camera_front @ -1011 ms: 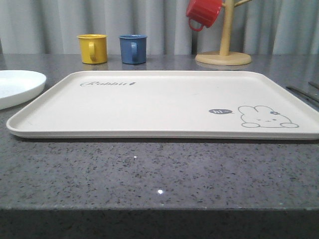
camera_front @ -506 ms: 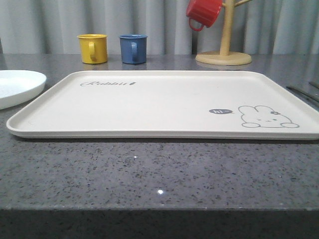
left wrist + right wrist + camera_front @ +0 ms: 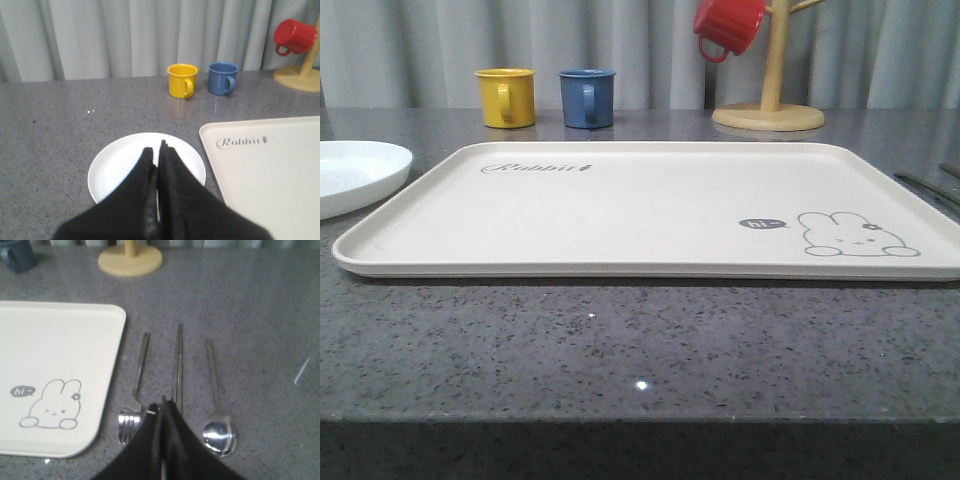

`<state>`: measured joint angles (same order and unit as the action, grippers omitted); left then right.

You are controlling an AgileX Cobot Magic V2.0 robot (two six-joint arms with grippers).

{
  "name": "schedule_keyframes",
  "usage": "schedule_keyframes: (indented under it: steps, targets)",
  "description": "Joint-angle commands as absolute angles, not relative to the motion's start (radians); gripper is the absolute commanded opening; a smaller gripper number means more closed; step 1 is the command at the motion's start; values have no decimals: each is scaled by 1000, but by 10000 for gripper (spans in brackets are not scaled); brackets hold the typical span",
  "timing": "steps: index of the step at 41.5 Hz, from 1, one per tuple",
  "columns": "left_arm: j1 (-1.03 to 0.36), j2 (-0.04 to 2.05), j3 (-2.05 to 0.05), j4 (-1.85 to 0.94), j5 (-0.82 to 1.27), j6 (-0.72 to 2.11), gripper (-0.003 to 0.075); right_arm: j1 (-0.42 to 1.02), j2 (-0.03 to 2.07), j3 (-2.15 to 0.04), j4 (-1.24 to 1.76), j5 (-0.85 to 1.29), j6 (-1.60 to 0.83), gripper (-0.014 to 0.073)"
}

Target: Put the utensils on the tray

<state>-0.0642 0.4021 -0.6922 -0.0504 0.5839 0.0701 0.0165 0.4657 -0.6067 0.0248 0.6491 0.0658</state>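
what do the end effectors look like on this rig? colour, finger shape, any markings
Both look alike: the left end effector and right end effector have matte black fingers, broad at the base and tapering to narrow tips. A thin pale edge shows along the seam between them. No markings, labels or cables are visible on them.

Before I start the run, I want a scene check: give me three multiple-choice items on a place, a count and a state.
1. Where do the fork, chopsticks and spoon lie?
A. On the tray
B. On the counter beside the tray
C. On the plate

2. How many mugs stand on the counter?
A. Two
B. Four
C. None

3. How is the left claw?
A. Wide open
B. Shut, empty
C. Shut on a spoon

Answers: 1 B, they rest on grey stone off the tray edge. 2 A, yellow mug and blue mug. 3 B, fingers together above the plate.
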Motion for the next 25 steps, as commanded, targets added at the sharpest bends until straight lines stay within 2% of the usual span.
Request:
schedule_keyframes:
  steps: [1,6,8,9,11,14,16,17,25]
  targets:
    - [-62,445,-724,-52,526,70,-20,10,534,-639,21,599,65,-68]
    - [-62,488,-722,-52,533,70,-19,10,598,-639,11,607,49,-46]
    - [-62,501,-722,-52,533,70,-4,10,609,-639,11,612,28,57]
    - [-62,507,-722,-52,533,70,30,10,610,-639,11,615,28,123]
    - [-62,520,-722,-50,533,70,150,10,613,-639,11,621,28,300]
    - [-62,540,-722,-25,538,70,416,10,613,-639,11,628,28,458]
    - [-61,559,-725,-6,563,70,523,10,613,-639,12,628,28,466]
    - [-61,577,-736,8,587,70,534,10,613,-639,12,628,28,466]
    - [-25,872,-908,147,919,-6,533,10,613,-639,12,628,28,466]
